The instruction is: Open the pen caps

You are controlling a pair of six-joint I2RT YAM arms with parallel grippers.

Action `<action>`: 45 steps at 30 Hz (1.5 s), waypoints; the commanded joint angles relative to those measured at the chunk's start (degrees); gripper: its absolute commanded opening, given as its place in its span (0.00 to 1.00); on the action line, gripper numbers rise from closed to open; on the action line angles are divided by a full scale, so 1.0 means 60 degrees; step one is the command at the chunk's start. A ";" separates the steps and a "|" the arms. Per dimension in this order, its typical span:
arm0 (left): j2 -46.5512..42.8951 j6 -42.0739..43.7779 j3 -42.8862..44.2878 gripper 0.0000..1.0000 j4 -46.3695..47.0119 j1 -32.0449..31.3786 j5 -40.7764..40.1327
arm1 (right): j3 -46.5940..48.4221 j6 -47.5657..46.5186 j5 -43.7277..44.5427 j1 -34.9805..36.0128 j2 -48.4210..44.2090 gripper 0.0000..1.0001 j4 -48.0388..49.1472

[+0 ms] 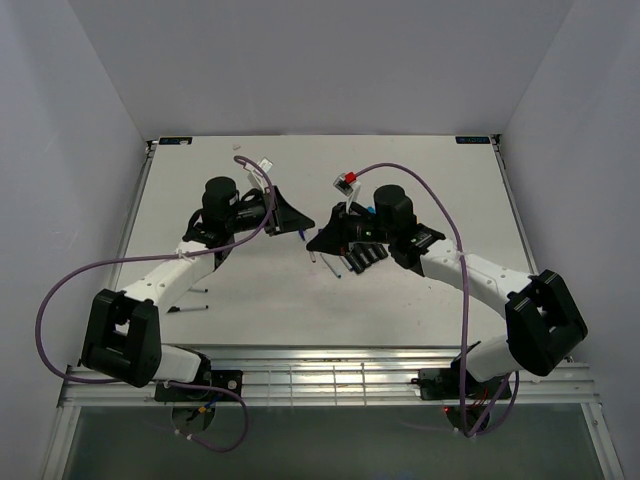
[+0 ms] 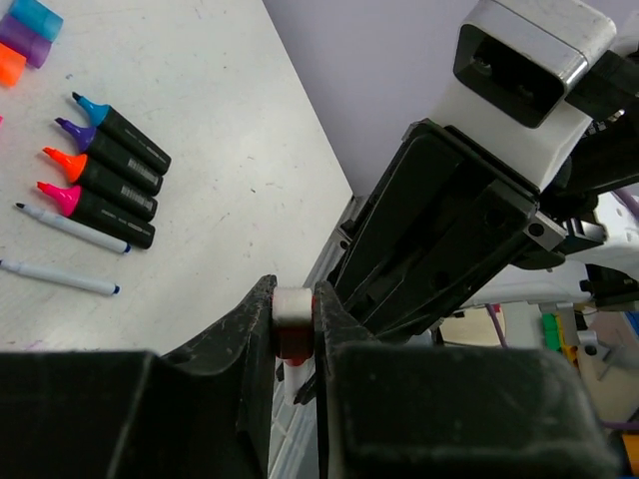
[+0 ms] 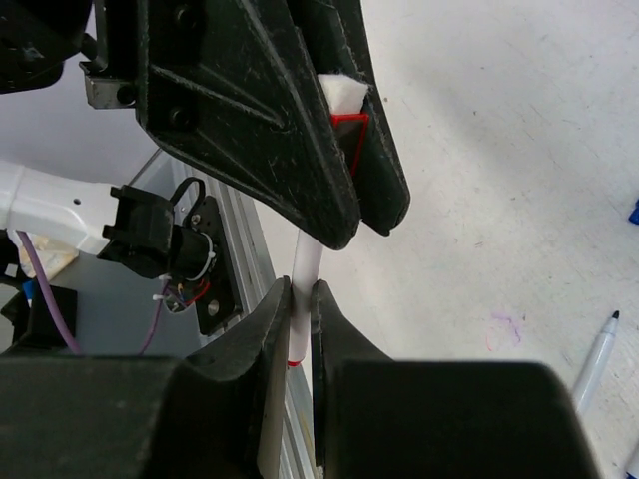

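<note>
Since both claws are clamped tight on 1 thin white pen, you've got it mid-air near the centre of the top view.
The pen cap is pinched in your left gripper and the barrel in your right gripper. It's light, stiff, probably slick plastic, so grip the cap's sides and pull straight.

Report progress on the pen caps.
Done: four black markers lie uncapped, with loose caps nearby; two thin pens show bare tips. In hand: left gripper pinches the red cap, right gripper clamps its white pen. Left: pulling them apart.
</note>
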 commanded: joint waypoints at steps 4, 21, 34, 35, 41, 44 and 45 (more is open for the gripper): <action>0.0009 -0.1353 0.0174 0.00 0.1547 -0.0041 0.0993 | -0.0214 0.0142 -0.1321 0.0220 -0.0193 0.20 0.1112; 0.0183 -0.0903 0.0625 0.00 -0.0625 -0.0041 -0.0086 | 0.0443 -0.0540 0.0299 0.0264 0.0071 0.08 0.0167; 0.1620 -0.0344 0.3044 0.00 -0.6962 -0.0202 -0.5187 | 0.2966 -0.3505 1.4065 0.3575 0.1653 0.08 -0.5025; 0.1634 -0.0300 0.3074 0.00 -0.6948 -0.0188 -0.5188 | 0.2834 -0.3679 1.3537 0.3575 0.1551 0.08 -0.4864; 0.1503 0.0271 0.2708 0.00 -0.6025 0.0251 -0.4749 | 0.1518 -0.3038 0.7458 0.2478 0.0482 0.08 -0.3561; 0.1576 0.0579 0.2635 0.00 -0.6375 0.0252 -0.5463 | 0.1208 -0.2935 0.6312 0.2330 0.0510 0.08 -0.3296; 0.1634 0.0638 0.2576 0.00 -0.6463 0.0252 -0.5655 | 0.1004 -0.2905 0.6180 0.2330 0.0583 0.08 -0.3237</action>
